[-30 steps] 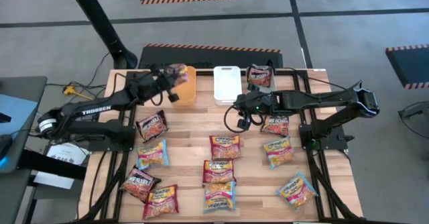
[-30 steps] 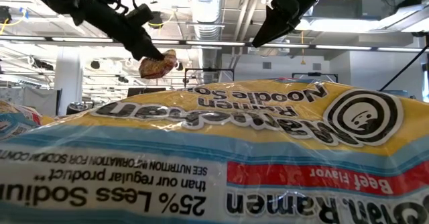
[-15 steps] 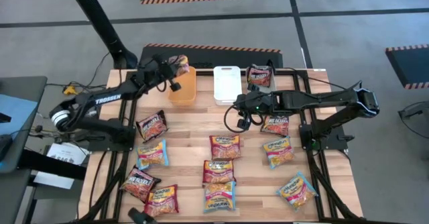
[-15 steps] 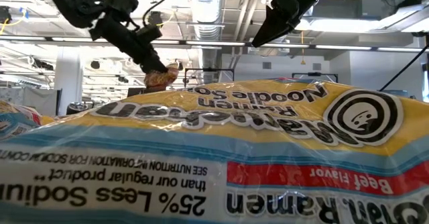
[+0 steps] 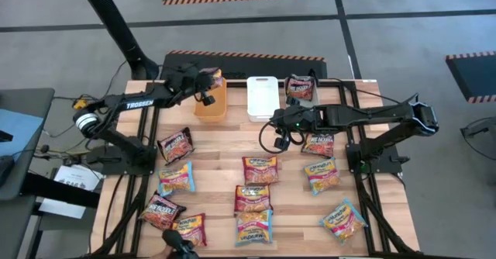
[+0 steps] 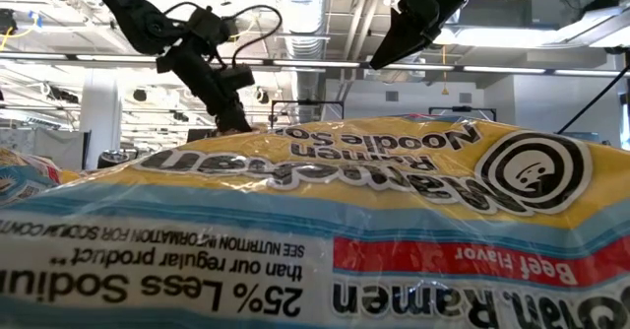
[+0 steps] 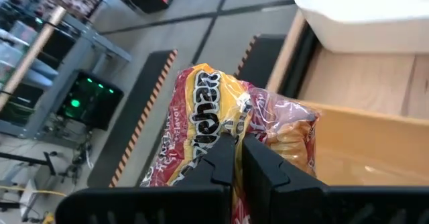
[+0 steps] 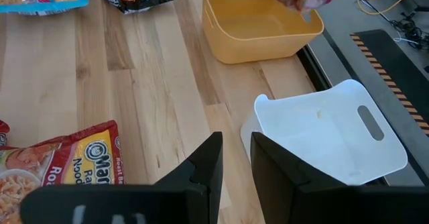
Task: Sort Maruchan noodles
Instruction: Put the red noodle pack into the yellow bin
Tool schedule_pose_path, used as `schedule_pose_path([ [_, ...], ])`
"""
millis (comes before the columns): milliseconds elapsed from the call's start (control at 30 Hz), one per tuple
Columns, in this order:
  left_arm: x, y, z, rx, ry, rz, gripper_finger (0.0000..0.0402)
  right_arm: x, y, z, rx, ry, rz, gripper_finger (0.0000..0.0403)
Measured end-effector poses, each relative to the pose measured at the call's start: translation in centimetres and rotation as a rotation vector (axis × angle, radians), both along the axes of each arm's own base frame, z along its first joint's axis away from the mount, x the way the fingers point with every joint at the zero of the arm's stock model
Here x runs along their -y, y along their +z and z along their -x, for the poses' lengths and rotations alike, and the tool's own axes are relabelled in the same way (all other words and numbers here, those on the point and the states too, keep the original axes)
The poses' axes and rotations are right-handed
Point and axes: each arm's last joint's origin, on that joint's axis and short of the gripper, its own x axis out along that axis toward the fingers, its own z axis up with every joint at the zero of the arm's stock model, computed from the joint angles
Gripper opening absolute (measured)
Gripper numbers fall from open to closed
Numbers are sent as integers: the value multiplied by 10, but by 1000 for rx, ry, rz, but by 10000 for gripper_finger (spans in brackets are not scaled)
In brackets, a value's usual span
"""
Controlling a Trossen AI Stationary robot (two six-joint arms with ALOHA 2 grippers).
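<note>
My left gripper (image 5: 206,81) is shut on an orange-yellow and red Maruchan noodle packet (image 7: 211,113), held over the far rim of the orange bin (image 5: 211,104). In the low view the left gripper (image 6: 232,120) dips behind a large near packet (image 6: 325,221), which hides the held one. My right gripper (image 8: 234,160) hangs open over the wood beside the white bin (image 8: 328,137), with nothing between its fingers. Several more packets lie flat on the table, among them one (image 5: 260,168) at the middle. My left gripper pinches the packet between its two fingers (image 7: 258,160), at the crinkled wrapper's near part (image 7: 231,133). The fingers slant down toward the table's far edge. The packet is lifted clear, sticks out beyond the fingertips and hangs above the orange bin's rim (image 7: 348,120).
A white bin (image 5: 262,96) and a grey bin (image 5: 301,88) holding one packet stand right of the orange bin along the far edge. Packets lie on the near half of the table (image 5: 225,143). Black arm frames line both sides.
My left gripper, still shut on the packet, has gone toward the table's far edge and down, ending at the orange bin's far rim. In the low view the packet has sunk out of sight behind the near packet. My right arm has kept still.
</note>
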Motion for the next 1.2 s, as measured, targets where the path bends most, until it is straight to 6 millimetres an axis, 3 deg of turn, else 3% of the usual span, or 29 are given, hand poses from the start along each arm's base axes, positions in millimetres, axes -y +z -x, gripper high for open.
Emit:
schedule_pose_path([
  [500,-17,-36,-4,-68,32,59,0,0,0,0,-2,0,0,103],
  [833,-19,-37,-3,-81,63,44,2,0,0,0,-4,0,0,103],
  [1200,-17,-39,-4,-41,63,100,88,0,-1,0,-7,0,0,103],
])
